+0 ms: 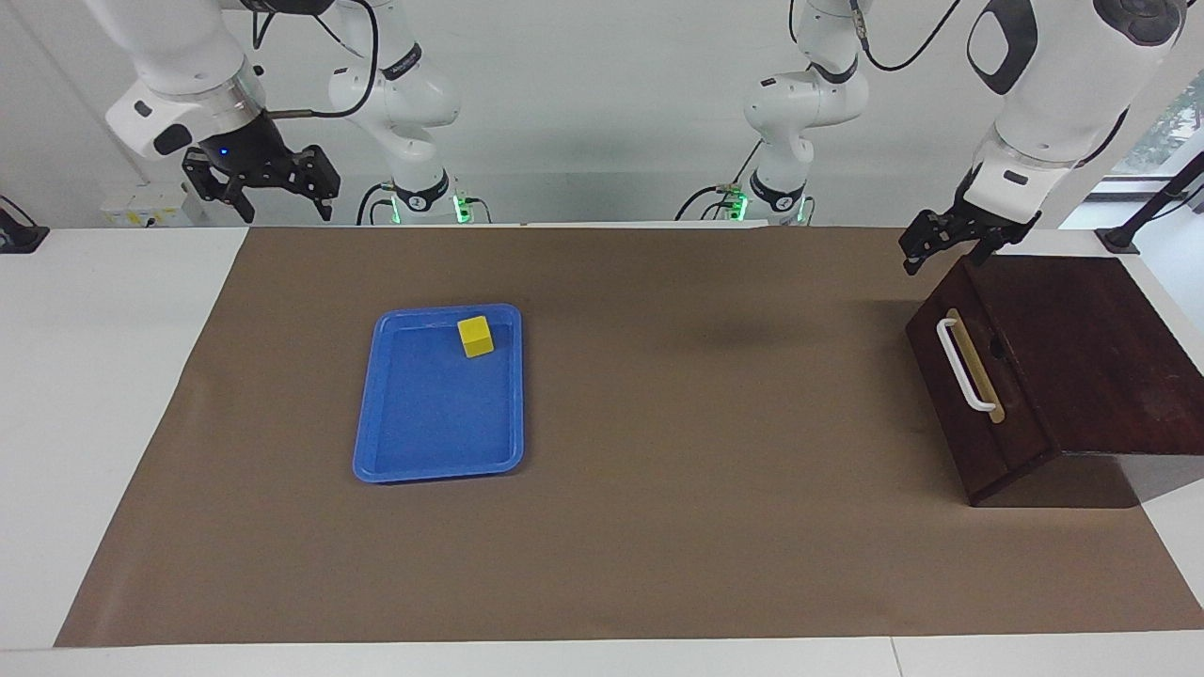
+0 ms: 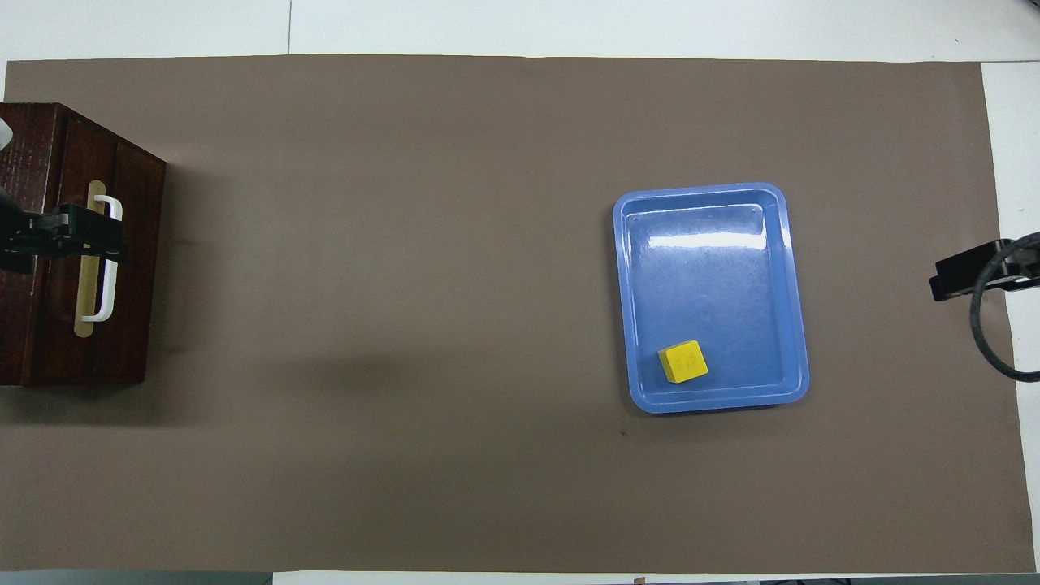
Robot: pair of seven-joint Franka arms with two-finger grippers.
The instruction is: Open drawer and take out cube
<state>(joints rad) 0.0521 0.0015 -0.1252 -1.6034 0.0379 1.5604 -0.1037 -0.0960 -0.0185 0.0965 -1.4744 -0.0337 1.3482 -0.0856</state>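
Yellow cube (image 1: 476,336) sat inside the blue tray (image 1: 414,465), in the tray corner nearest the robots on the side toward the left arm's end, resting on the tray floor close to the rim, not held by anything. Tray lay flat on the brown mat (image 1: 658,527) that covered the desk, in the half of the mat toward the right arm's end, well apart from the drawer. Drawer (image 1: 950,414) was shut, its dark front flush with the wooden cabinet (image 1: 1082,357), white bar handle (image 1: 965,367) on a tan strip facing the middle of the desk; cabinet stood at the mat edge at the left arm's end. Left gripper (image 1: 938,246) hung over the cabinet near the middle of its front, above the drawer front's upper edge, fingers spread apart and holding nothing; no contact with the handle seen in the facing view, though from overhead it overlapped the handle. Right gripper (image 1: 261,193) was raised high near the middle of the mat edge at the right arm's end, jaws apart and empty, well clear of the tray and the cube.
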